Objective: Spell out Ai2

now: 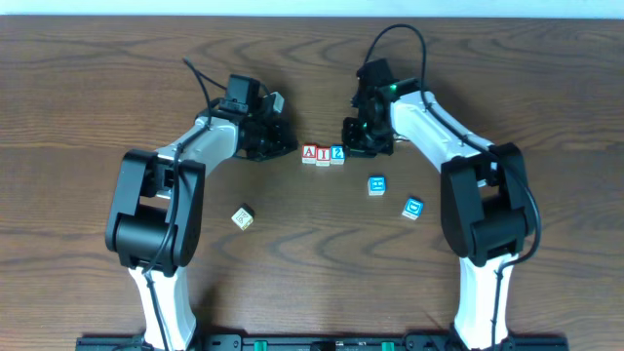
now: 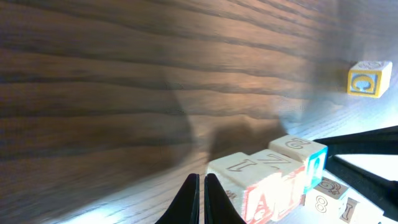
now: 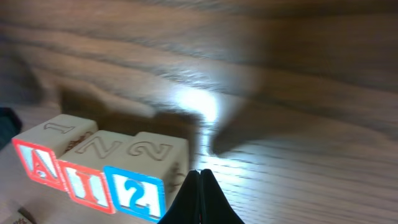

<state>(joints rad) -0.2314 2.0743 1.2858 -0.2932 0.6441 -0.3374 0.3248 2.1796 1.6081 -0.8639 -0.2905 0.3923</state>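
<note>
Okay, nearest the arm bases: tan block (image 1: 243, 217) sits alone on the counter (image 1: 88, 97) on the left side. Right side has a blue block (image 1: 376, 185) and a second blue block (image 1: 413, 208), apart from each other. Further out, mid-counter, A block (image 1: 310, 153), I block (image 1: 323, 154) and 2 block (image 1: 337, 153) touch in one row, reading A-I-2. Left gripper (image 2: 201, 186) is just beside the A end, fingers pinched almost together, holding nothing. Right gripper (image 3: 199, 180) is just beside the 2 end, fingers tip to tip, empty. Contact with the row: can't tell.
</note>
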